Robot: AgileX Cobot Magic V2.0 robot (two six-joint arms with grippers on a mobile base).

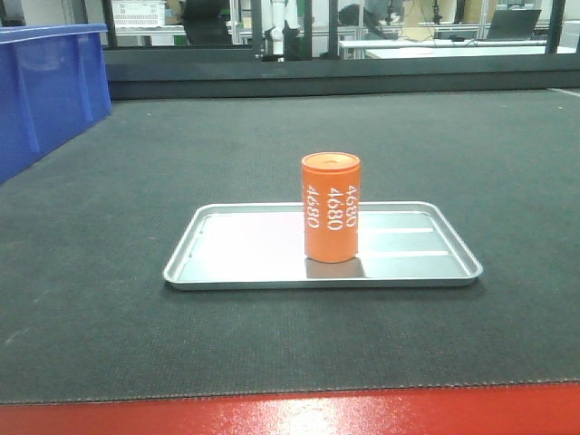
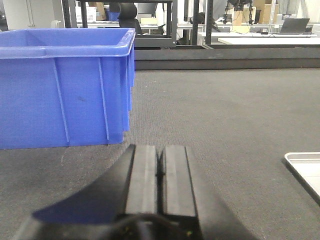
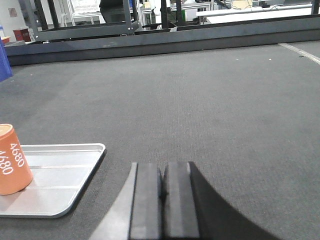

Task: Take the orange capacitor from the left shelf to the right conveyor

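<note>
The orange capacitor [image 1: 331, 207] stands upright in a shallow silver tray [image 1: 217, 263] on the dark conveyor belt [image 1: 109, 299], white "4680" down its side. The right wrist view catches the capacitor [image 3: 14, 159] at its left edge, on the same tray [image 3: 65, 172]. My right gripper [image 3: 163, 172] is shut and empty, low over the belt [image 3: 225, 110] to the right of the tray. My left gripper [image 2: 160, 157] is also shut and empty, over the belt [image 2: 225, 125] left of the tray's corner [image 2: 305, 167]. The left shelf is out of view.
A large blue plastic bin [image 1: 41, 91] sits on the belt at the far left, close ahead of the left gripper [image 2: 65, 85]. The belt's red front edge [image 1: 290, 412] runs along the bottom. A black frame rail [image 1: 344, 77] borders the far side.
</note>
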